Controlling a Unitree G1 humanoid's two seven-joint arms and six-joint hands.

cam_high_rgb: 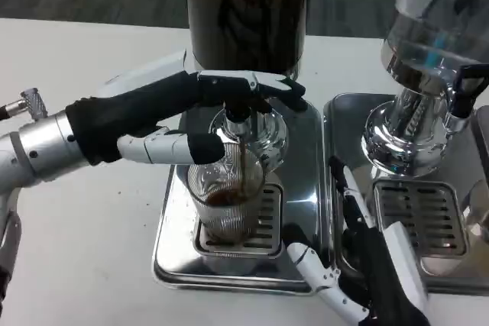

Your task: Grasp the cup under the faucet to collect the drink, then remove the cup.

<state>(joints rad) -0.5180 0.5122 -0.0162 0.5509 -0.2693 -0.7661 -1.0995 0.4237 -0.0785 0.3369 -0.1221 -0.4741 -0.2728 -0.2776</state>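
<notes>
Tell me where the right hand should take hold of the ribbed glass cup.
Grip the glass cup on its ribbed side wall, probably below the rim, coming from its right. It stands upright on the drip tray, the faucet blocks the top, the left hand occupies the left, and the right hand waits open nearby.

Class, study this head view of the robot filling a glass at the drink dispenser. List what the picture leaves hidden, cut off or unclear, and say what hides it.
- Faucet lever: covered by the left hand.
- Dark drink tank: top cut off by the upper edge.
- Right hand: lower part cut off by the bottom edge.
- Second, clear dispenser: cut off by the right edge.
- Ribbed clear glass cup: rear rim hidden behind the left hand's fingers.
</notes>
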